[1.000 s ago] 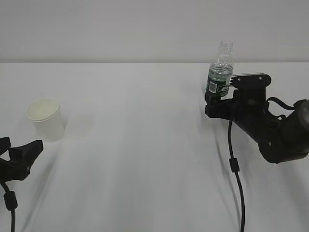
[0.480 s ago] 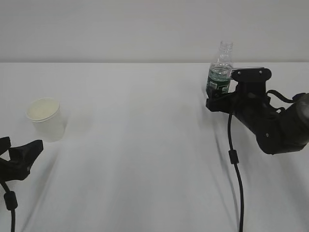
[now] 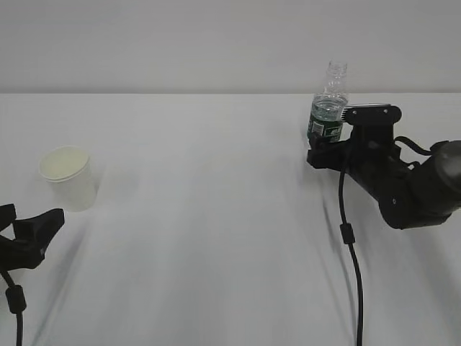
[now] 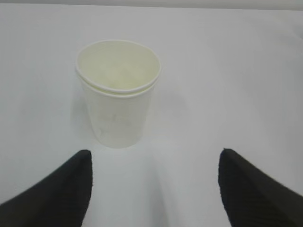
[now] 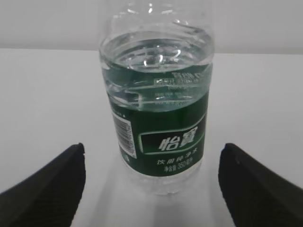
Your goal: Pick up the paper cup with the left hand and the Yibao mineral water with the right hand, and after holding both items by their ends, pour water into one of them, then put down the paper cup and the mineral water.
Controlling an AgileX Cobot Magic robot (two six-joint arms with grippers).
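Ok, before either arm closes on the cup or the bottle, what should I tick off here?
1. Left pincer open: ok.
2. Paper cup upright, ahead of the left pincer, not yet between its fingers: ok.
3. Right pincer open: ok.
4. Yibao mineral water upright, centred ahead of the right pincer: ok.
5. Bottle uncapped: ok in the exterior view.
6. Bottle holds water: ok, level above the label.
7. Cup empty: cannot tell.

Paper cup [image 4: 118, 94] stands ahead of L gripper [image 4: 154, 187], left of centre; Yibao bottle [image 5: 158, 109] just ahead between R gripper [image 5: 151, 184] fingers.
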